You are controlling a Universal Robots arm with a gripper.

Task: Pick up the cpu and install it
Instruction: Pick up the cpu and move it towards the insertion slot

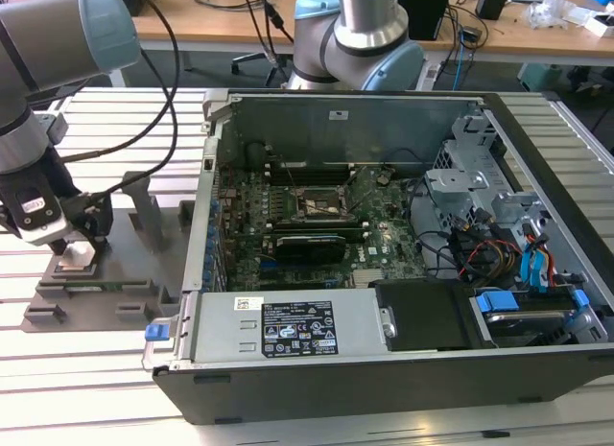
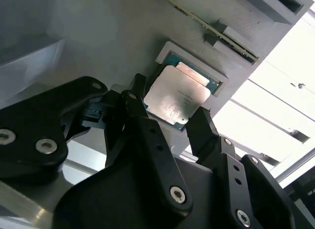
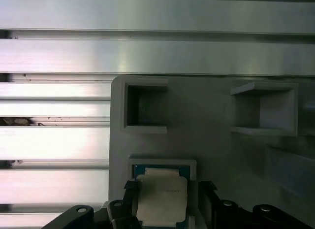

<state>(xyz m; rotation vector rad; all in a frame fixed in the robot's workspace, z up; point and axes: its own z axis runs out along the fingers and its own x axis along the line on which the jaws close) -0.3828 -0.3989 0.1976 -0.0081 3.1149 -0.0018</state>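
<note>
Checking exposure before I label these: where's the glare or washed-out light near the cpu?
In the second wrist view, the aluminium rails beyond the grey tray are blown out white while the cpu carries a mild sheen; in the first wrist view, the cpu's top is washed pale and the rails gleam in bands.

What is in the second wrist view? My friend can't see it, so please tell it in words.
The black end effector is right at the cpu, a small silvery square chip lying flat in a square pocket of a grey holder. Bright table slats show beyond the holder.
</note>
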